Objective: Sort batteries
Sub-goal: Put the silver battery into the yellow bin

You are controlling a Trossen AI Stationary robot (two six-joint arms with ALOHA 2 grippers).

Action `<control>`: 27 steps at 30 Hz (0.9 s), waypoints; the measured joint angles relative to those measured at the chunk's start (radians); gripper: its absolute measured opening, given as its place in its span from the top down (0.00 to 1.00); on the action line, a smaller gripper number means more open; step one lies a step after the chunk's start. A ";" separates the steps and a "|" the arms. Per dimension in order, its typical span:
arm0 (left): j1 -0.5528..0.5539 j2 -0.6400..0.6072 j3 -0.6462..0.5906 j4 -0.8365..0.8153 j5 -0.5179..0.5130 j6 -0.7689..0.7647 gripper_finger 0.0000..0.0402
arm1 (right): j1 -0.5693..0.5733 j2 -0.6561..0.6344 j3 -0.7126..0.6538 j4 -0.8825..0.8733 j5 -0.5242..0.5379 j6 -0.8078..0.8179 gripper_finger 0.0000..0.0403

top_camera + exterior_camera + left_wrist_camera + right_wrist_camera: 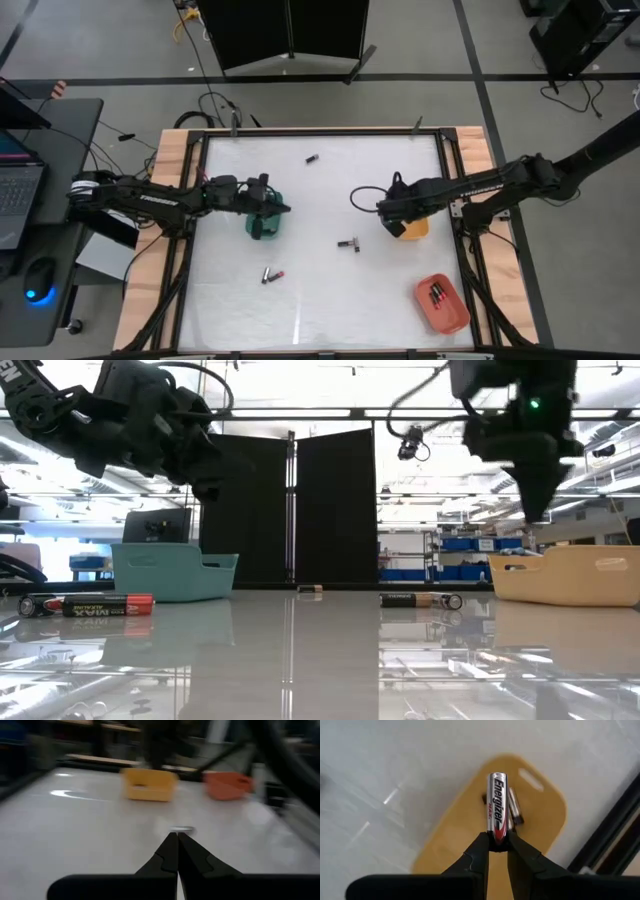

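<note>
We see a white counter (320,290) framed in pale wood, with three small trays on it — a teal tray (266,226) toward the left, a yellow tray (414,228) toward the right, and an orange-red tray (443,304) near the front right corner. Off the counter's left edge stands a dark desk (60,130) carrying a laptop (18,190) and a mouse (38,280) lit blue. Behind the counter stands a black folding screen (300,510) — beyond it, shelving with blue bins (470,544).
</note>
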 joint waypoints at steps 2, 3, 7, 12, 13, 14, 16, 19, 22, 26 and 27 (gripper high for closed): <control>0.000 0.000 0.000 -0.009 -0.085 0.029 0.98 | 0.008 -0.008 -0.038 0.010 -0.008 0.024 0.86; 0.000 0.000 0.000 -0.016 -0.121 0.048 0.98 | 0.012 -0.014 -0.054 0.014 -0.010 0.035 0.86; 0.000 0.000 0.000 -0.030 -0.204 0.101 0.98 | 0.019 -0.036 -0.105 0.040 -0.012 0.063 0.86; 0.000 0.000 0.000 -0.027 -0.268 0.106 0.98 | 0.019 -0.067 -0.157 0.120 -0.027 0.070 0.86; 0.000 0.000 0.000 -0.029 -0.280 0.106 0.98 | 0.019 -0.070 -0.170 0.142 -0.030 0.071 0.86; 0.000 0.000 0.000 -0.030 -0.294 0.107 0.98 | 0.019 -0.072 -0.183 0.164 -0.035 0.071 0.86; 0.000 0.000 0.000 -0.029 -0.311 0.110 0.98 | 0.019 -0.071 -0.210 0.207 -0.044 0.072 0.86; 0.000 0.000 0.000 -0.029 -0.317 0.126 0.98 | 0.019 -0.071 -0.246 0.263 -0.046 0.076 0.86; 0.000 0.000 0.000 -0.030 -0.317 0.126 0.98 | 0.019 -0.071 -0.271 0.275 -0.046 0.092 0.86; 0.000 0.000 0.000 -0.034 -0.317 0.126 0.98 | 0.019 -0.071 -0.283 0.275 -0.047 0.100 0.86; 0.000 0.000 0.000 -0.035 -0.321 0.126 0.98 | 0.019 -0.071 -0.283 0.276 -0.047 0.100 0.86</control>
